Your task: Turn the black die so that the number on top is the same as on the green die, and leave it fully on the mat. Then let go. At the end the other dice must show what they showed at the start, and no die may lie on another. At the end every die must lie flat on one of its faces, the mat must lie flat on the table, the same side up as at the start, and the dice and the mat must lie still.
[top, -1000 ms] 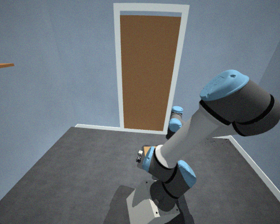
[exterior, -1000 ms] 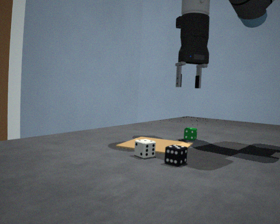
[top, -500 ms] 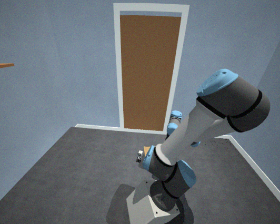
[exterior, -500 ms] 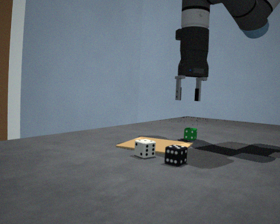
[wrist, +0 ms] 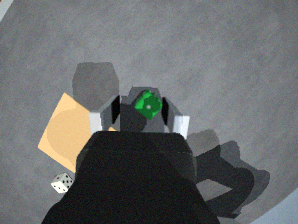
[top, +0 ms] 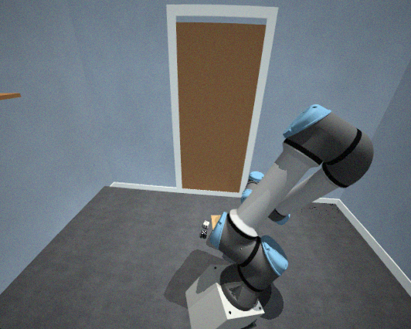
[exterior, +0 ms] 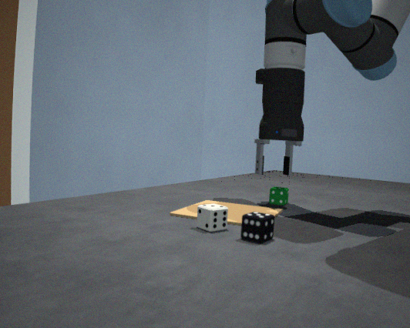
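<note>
The black die (exterior: pixel 257 227) lies flat on the table, just off the near edge of the tan mat (exterior: pixel 229 209). It also shows small in the top view (top: pixel 203 233). The green die (exterior: pixel 279 195) lies on the table beside the mat's far right corner, off the mat. My gripper (exterior: pixel 273 167) hangs open and empty straight above the green die, fingers pointing down, a short way above it. In the wrist view the green die (wrist: pixel 148 104) shows between my two fingers. I cannot read its top number.
A white die (exterior: pixel 213 217) lies at the mat's near edge, left of the black die; it also shows in the wrist view (wrist: pixel 63 183) beside the mat (wrist: pixel 67 132). The arm's base (top: pixel 222 305) stands at the table's front. The arm's shadows fall right of the dice.
</note>
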Action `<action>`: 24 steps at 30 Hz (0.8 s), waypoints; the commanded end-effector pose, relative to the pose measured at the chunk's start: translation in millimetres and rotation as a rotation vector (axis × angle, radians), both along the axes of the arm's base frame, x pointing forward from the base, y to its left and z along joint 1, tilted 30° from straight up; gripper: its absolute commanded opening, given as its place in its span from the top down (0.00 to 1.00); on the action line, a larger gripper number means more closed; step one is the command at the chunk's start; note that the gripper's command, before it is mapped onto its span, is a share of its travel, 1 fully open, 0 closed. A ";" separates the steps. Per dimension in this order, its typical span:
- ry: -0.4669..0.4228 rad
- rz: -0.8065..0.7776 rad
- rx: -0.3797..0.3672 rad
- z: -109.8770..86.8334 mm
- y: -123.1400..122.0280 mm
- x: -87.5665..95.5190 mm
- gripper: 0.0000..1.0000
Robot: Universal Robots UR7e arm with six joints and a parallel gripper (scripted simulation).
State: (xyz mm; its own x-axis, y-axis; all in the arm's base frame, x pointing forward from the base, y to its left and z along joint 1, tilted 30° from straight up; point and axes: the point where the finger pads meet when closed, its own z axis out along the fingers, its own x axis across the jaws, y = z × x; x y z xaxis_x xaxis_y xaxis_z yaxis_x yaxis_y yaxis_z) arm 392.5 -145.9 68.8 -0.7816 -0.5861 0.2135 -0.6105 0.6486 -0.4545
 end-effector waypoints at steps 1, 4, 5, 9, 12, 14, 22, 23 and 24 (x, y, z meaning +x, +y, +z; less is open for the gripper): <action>-0.004 0.002 -0.002 -8.3 -5.2 2.7 0.00; -0.004 0.002 -0.002 -9.1 -5.6 2.8 0.00; -0.004 0.002 -0.002 -9.6 -5.9 2.9 0.00; -0.004 0.002 -0.002 -10.2 -6.2 3.0 0.00; -0.004 0.002 -0.002 -10.2 -6.2 3.0 0.00; -0.004 0.002 -0.002 -10.2 -6.2 3.0 0.00; -0.004 0.002 -0.002 -10.2 -6.2 3.0 0.00; -0.004 0.002 -0.002 -10.2 -6.2 3.0 0.00; -0.004 0.002 -0.002 -10.2 -6.2 3.0 0.00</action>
State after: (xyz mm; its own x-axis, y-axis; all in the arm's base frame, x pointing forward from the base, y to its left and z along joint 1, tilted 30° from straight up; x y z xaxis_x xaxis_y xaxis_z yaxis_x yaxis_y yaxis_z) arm 395.2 -152.2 58.2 -0.7813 -0.5871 0.2120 -0.6102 0.6467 -0.4576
